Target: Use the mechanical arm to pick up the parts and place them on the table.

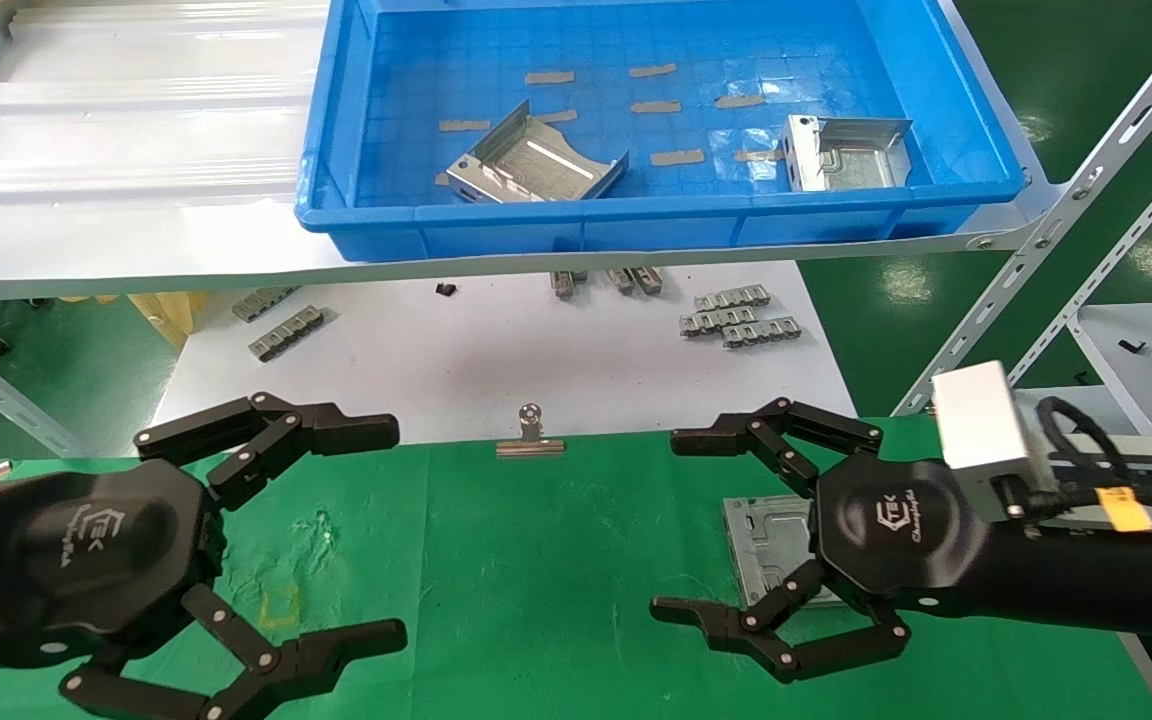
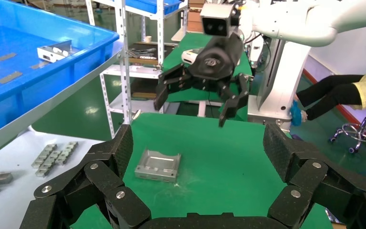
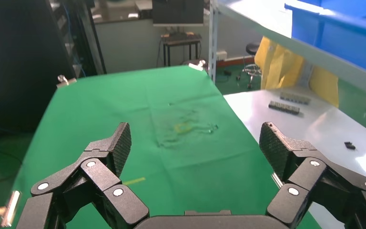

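One silver part (image 1: 766, 540) lies flat on the green table (image 1: 536, 560). My right gripper (image 1: 668, 525) hovers open just above and beside it, empty, its palm hiding the part's right side. The left wrist view shows that part (image 2: 158, 165) whole on the cloth, with the right gripper (image 2: 193, 107) raised beyond it. Two more parts (image 1: 536, 160) (image 1: 846, 150) rest in the blue bin. At the table's left my left gripper (image 1: 391, 532) is open and empty. The right wrist view shows only bare cloth (image 3: 124, 105) between the open fingers (image 3: 119, 143).
The blue bin (image 1: 636, 225) stands on a raised metal shelf behind the table. Below the shelf, a white board (image 1: 496, 350) carries grey ridged strips (image 1: 736, 320). A binder clip (image 1: 531, 440) sits on the cloth's far edge. Slanted rack uprights (image 1: 1066, 220) rise at the right.
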